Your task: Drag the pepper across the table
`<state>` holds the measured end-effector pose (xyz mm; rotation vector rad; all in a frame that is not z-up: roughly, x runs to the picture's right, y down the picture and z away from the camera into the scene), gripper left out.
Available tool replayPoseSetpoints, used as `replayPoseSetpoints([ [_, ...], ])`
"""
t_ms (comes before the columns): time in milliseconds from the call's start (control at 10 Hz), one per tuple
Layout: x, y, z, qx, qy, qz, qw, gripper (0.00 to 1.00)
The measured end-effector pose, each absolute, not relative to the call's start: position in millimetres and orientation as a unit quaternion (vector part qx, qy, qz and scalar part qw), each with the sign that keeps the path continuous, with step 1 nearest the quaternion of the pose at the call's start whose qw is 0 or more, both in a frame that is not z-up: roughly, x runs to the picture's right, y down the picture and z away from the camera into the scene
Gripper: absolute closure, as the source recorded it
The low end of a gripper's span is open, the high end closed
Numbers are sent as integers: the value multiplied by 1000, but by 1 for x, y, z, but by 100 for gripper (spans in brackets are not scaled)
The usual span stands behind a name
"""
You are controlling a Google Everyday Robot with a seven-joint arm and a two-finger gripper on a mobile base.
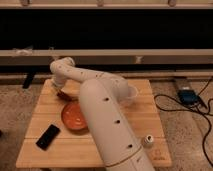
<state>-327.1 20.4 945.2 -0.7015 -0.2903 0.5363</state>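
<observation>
Reaching hand (62, 93), two bowls (73, 116).

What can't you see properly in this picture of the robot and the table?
- The gripper, camera view: at the table's far left, just above the orange bowl; the arm's wrist covers most of it.
- The pepper, camera view: only a dark-red bit shows beside the gripper, too small to make out.
- The orange bowl: its right side is behind the arm.
- The table: the arm covers its middle.

Gripper (61, 93) low over the matt planked-wood table (145, 117); smooth glossy bowl (71, 117).
</observation>
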Motion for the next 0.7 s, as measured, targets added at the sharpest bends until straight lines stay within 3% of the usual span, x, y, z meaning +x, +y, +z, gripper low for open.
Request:
replayPoseSetpoints([
  [700, -318, 0, 923, -341, -185, 242, 889, 20],
])
